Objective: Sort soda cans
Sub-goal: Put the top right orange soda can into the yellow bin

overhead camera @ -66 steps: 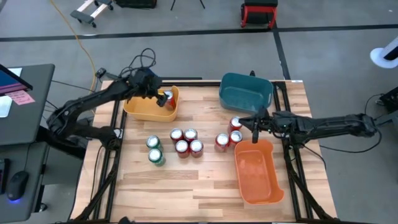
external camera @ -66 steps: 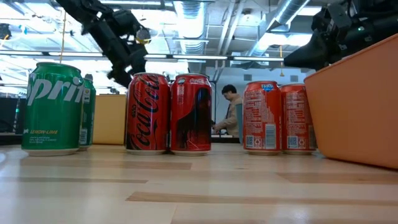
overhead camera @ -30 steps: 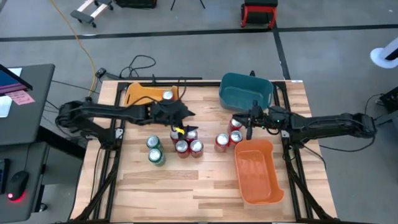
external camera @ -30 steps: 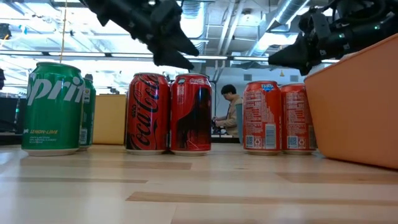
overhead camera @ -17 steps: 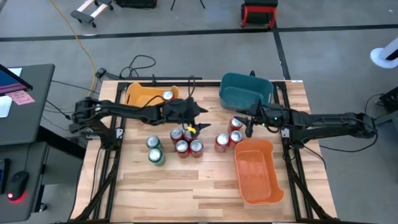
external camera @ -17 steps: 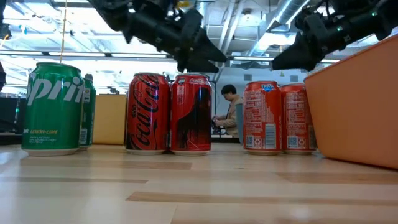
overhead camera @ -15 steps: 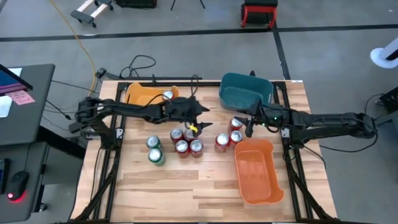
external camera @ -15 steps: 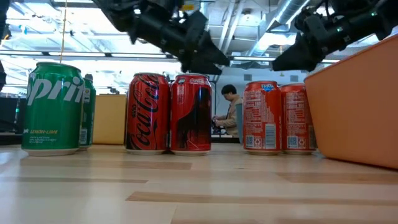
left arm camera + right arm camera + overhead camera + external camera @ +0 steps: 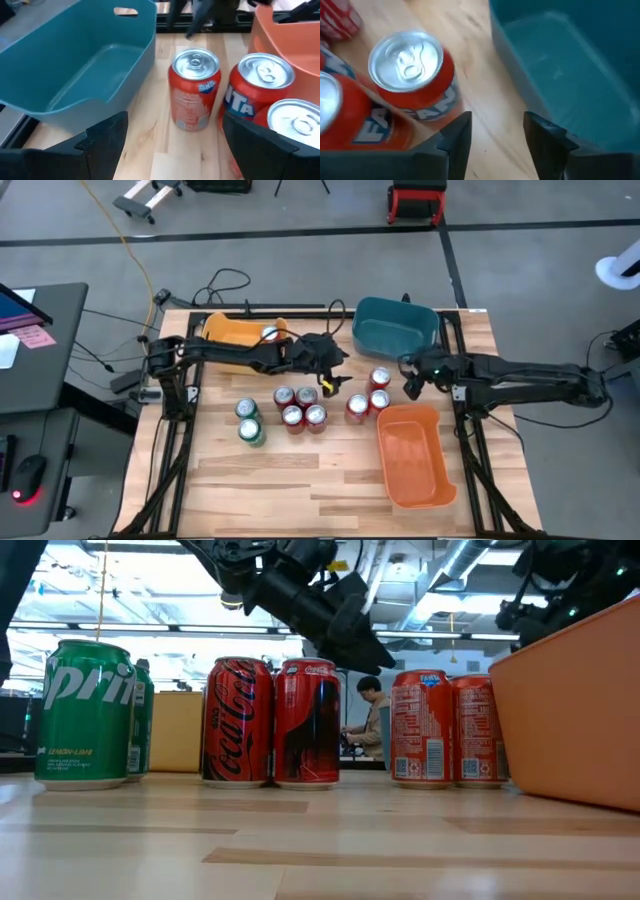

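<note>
Soda cans [image 9: 300,406] mid-table; left gripper [image 9: 330,376] spread empty; right gripper [image 9: 410,387] parted, empty, beside teal bin [image 9: 395,326].

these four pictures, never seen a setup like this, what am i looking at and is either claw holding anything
It is a robot with two dark arms at a wooden table, each ending in a two-finger gripper.

One picture looks straight down from above, one sits at table height, and two come from cameras on the arms' wrists.

On the table stand three plastic bins: a yellow bin with one can in it, an empty teal bin and an empty orange bin. In between stand two green soda cans, four red soda cans in a cluster, and three orange-red Fanta cans by the orange bin.

The left gripper hangs open between the cluster and the Fanta cans, holding nothing. The right gripper is beside the Fanta cans, fingers apart, also empty.
</note>
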